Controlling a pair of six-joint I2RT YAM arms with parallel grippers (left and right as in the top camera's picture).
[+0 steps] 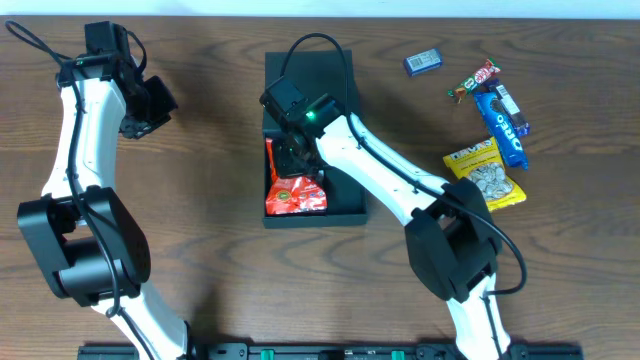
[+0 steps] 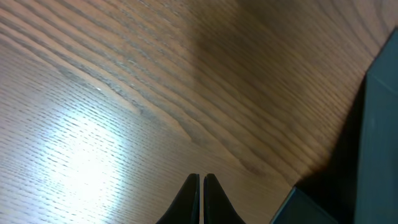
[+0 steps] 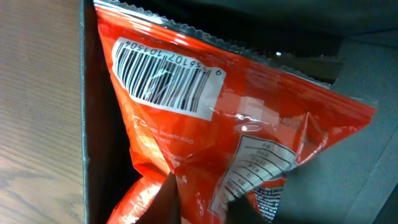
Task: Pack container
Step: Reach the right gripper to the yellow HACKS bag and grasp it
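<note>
The container (image 1: 345,200) is a dark teal box at the table's middle, its lid (image 1: 310,70) flapped open at the far side. A red snack packet (image 1: 295,192) lies in its near left part. My right gripper (image 1: 296,158) reaches down into the box. In the right wrist view its fingers (image 3: 208,202) are opening at the crumpled red packet (image 3: 205,118), beside the box wall (image 3: 86,124). My left gripper (image 1: 150,105) is shut and empty at the far left, over bare wood (image 2: 202,182). The box corner (image 2: 379,124) shows at the right of the left wrist view.
Loose snacks lie at the far right of the table: a small blue packet (image 1: 424,62), a red and green candy (image 1: 474,80), a blue Oreo packet (image 1: 502,122) and a yellow seed packet (image 1: 485,173).
</note>
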